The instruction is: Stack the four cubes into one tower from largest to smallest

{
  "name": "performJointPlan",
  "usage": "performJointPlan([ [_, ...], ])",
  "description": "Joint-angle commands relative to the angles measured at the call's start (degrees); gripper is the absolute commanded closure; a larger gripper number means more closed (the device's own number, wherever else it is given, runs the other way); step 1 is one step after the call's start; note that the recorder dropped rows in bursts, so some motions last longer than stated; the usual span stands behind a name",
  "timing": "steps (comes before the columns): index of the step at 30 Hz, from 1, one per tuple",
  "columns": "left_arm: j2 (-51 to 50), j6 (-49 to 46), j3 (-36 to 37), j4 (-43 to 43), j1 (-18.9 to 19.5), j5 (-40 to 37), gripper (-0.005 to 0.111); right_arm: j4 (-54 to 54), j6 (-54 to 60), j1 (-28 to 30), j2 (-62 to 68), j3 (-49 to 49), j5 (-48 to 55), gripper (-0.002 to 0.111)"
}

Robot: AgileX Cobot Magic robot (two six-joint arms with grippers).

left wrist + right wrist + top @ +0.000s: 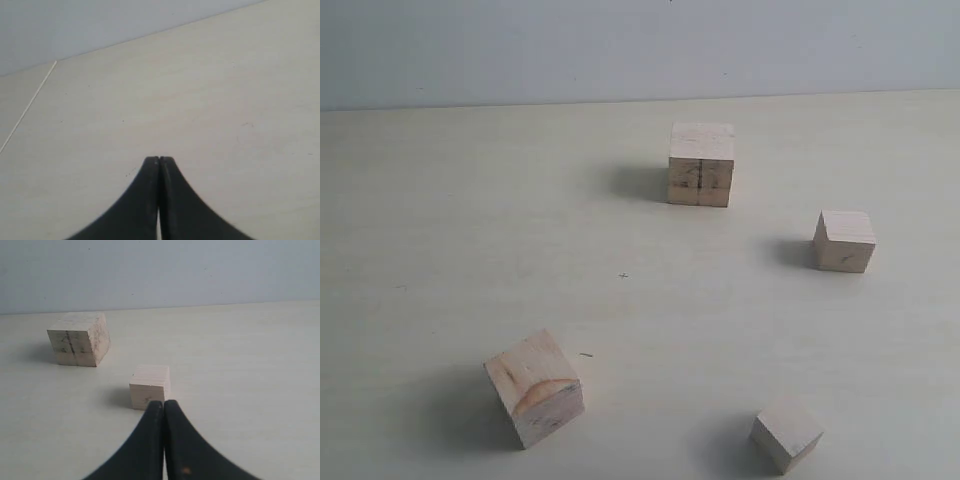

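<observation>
No text, label, brand, number or sign is legible in any view. Small dark marks on the front faces of the largest cube point(701, 165) and of the smaller cube point(844, 241) near the right edge of the table point(440, 220), and a tiny cross-like speck point(623, 276) near its middle, cannot be read as characters.

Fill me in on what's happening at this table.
Nothing is being handled yet. Four wooden cubes sit apart on the table: the seamed cube at the back, the reddish-grained cube front left, and two smaller ones, the right cube and the front-right cube. No stacking has begun. Both arms' jaws are shut and empty, and the right arm's face the right cube.
</observation>
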State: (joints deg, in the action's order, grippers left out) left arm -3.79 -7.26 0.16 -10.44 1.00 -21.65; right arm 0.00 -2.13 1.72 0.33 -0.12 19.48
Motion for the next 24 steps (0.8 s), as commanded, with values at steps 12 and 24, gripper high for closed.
performJointPlan([
  [12,-0.1,-7.8,-0.2,-15.3,-0.1,2.5,0.107,-0.3,0.4,0.3,-0.3,0.1,-0.5,0.108],
  [24,-0.1,18.3,-0.2,4.9,-0.1,28.4,0.107,-0.3,0.4,0.3,-0.3,0.1,-0.5,0.108],
])
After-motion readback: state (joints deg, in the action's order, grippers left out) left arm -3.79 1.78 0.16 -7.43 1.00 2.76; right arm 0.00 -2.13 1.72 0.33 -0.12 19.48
